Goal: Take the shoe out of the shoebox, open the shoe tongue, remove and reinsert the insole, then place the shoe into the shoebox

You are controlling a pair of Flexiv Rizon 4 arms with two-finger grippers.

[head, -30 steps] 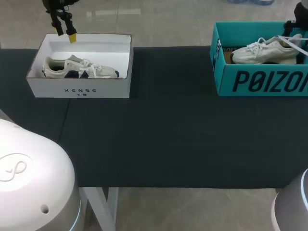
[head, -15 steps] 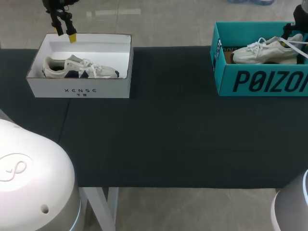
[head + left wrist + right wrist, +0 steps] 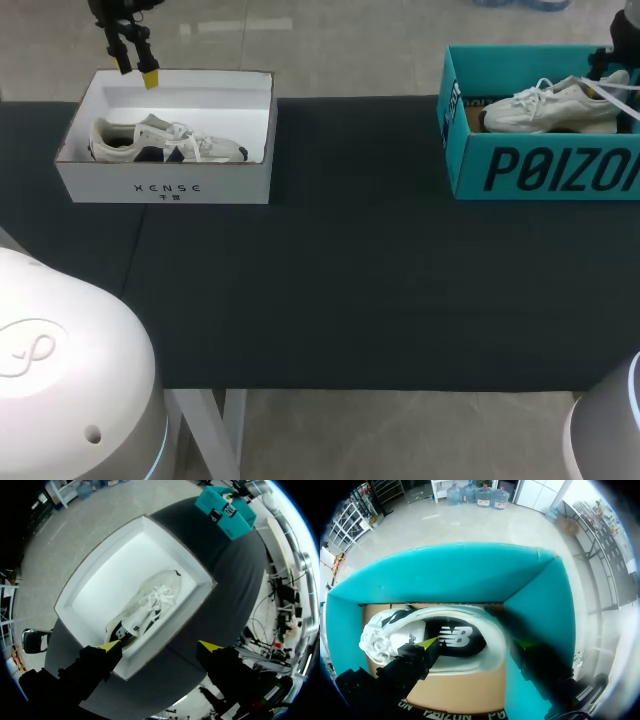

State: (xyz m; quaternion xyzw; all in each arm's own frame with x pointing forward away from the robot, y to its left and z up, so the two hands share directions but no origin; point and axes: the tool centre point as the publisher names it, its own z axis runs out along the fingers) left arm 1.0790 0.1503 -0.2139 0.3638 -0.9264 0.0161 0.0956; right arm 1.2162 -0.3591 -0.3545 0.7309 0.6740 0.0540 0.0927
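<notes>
White shoe [image 3: 451,639] under open right pincer [image 3: 475,643], wrist view only.

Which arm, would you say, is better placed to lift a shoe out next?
Right. The right gripper is inside the teal shoebox at the white sneaker; the left gripper hovers above the white shoebox.

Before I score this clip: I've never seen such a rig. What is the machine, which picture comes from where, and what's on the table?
It is a two-armed robot at a dark table. One picture looks down from above and behind; the round ones come from cameras on each wrist. A white box holds a pale sneaker, a teal box a white sneaker. The left gripper hangs open, empty, above the white box. The right gripper is down at the white sneaker; it is open, not gripping.
</notes>
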